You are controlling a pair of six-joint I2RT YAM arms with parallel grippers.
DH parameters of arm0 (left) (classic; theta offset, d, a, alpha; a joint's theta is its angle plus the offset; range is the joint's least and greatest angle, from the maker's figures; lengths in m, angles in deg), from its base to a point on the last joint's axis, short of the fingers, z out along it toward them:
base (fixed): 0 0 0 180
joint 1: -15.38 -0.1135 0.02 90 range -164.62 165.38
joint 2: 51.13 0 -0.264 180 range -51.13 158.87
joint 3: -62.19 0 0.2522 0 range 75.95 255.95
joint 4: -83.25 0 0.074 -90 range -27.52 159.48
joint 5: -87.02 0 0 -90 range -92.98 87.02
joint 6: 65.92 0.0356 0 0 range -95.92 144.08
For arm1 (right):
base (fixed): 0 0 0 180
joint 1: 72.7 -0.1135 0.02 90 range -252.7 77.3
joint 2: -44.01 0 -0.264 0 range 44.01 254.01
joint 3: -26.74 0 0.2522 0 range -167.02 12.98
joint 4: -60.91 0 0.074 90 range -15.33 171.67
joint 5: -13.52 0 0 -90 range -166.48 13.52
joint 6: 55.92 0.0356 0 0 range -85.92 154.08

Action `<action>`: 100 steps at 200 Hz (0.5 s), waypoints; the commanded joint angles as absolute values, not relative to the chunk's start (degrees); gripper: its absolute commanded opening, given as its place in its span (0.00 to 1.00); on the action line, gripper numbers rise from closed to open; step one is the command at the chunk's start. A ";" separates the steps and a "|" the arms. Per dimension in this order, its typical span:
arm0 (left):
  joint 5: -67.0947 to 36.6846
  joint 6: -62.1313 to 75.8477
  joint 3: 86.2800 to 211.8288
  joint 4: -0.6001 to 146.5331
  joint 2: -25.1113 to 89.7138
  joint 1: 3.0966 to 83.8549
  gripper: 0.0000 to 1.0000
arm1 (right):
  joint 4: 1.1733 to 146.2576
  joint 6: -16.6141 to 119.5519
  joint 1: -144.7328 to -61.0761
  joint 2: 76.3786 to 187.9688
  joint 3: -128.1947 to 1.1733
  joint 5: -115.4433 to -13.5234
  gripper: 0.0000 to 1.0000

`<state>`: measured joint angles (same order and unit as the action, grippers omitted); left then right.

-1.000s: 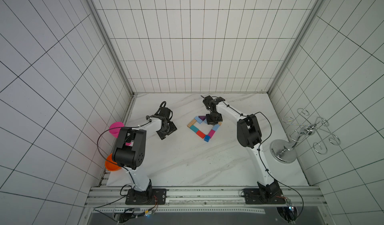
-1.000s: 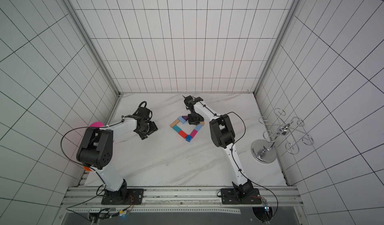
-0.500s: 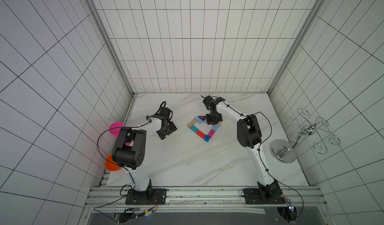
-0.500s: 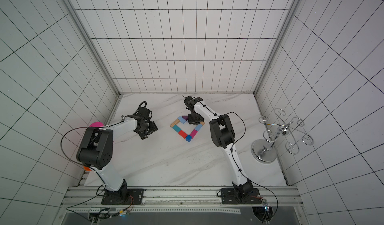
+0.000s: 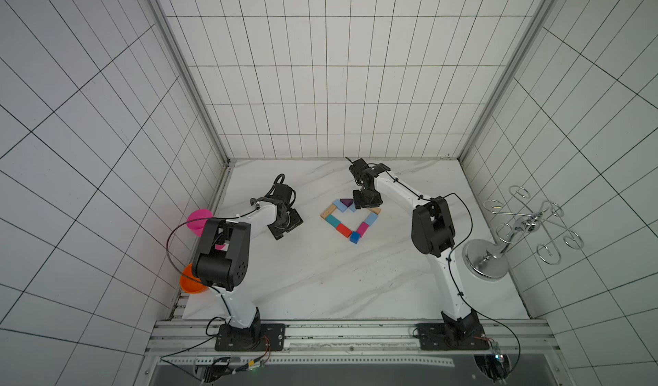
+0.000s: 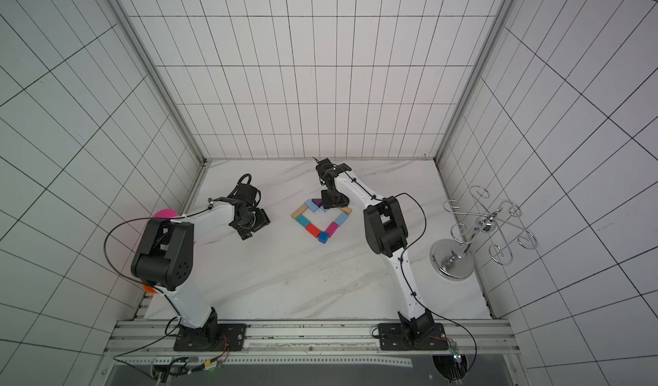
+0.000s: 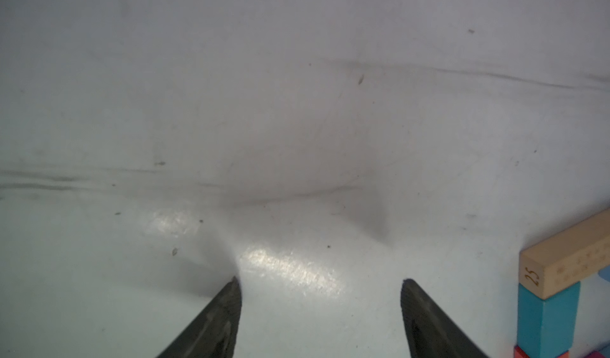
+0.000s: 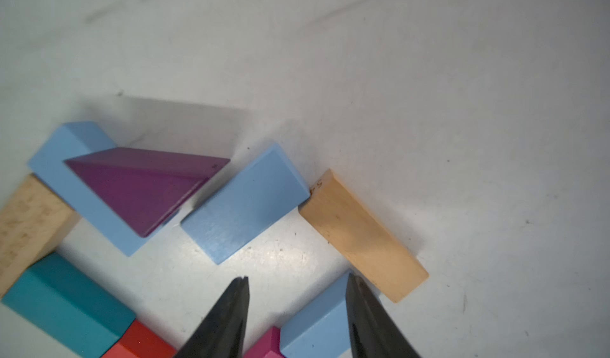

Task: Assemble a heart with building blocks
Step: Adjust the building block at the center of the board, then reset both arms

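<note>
The heart (image 5: 344,230) of building blocks lies mid-table in both top views, with its blue cube (image 6: 323,237) at the near tip. In the right wrist view a purple triangle (image 8: 142,188) leans on a light blue block (image 8: 66,148). Beside them lie another light blue block (image 8: 244,204) and a tan block (image 8: 359,234). My right gripper (image 8: 297,277) hovers open over the heart's far right side (image 5: 366,202), holding nothing. One finger overlaps a third light blue block (image 8: 317,323). My left gripper (image 7: 321,279) is open and empty over bare table, left of the heart (image 5: 286,224).
A pink goblet (image 5: 197,220) and an orange bowl (image 5: 190,282) sit at the table's left edge behind the left arm. A chrome wire rack (image 5: 498,256) stands at the right. Tiled walls close in three sides.
The right gripper has gone from shut to open above the heart's far side. The right arm has risen slightly, the left arm has not moved, and the blocks lie as before.
</note>
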<state>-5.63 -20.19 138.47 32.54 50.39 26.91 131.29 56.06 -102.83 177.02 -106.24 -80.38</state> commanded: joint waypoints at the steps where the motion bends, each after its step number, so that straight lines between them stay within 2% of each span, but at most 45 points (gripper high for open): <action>1: -2.47 -18.31 141.51 30.66 48.31 26.59 0.76 | 129.83 54.93 -103.28 172.00 -109.46 -78.94 0.57; 23: -0.16 -17.04 143.77 29.75 45.75 25.44 0.76 | 126.21 54.28 -102.61 165.23 -109.35 -77.46 0.63; 46: 2.02 -17.32 144.01 32.96 40.60 20.88 0.76 | 119.44 53.51 -98.91 155.54 -100.83 -76.57 0.68; 62: 2.56 -16.56 142.73 37.08 36.37 16.11 0.76 | 110.32 55.30 -93.59 146.40 -88.03 -75.03 0.68; 84: 9.84 -14.47 142.83 37.10 33.82 10.41 0.77 | 91.40 60.42 -83.57 130.34 -61.15 -77.05 0.69; 95: 16.24 -13.07 141.03 39.40 33.28 8.96 0.79 | 81.47 62.19 -79.62 123.13 -47.51 -82.34 0.78; 98: 17.75 -12.55 140.36 40.69 33.14 8.72 0.79 | 78.37 61.91 -78.86 121.32 -44.27 -84.27 0.96; 100: 18.97 -12.26 139.69 41.56 33.09 8.59 0.79 | 76.41 61.26 -78.61 120.44 -42.07 -85.39 1.00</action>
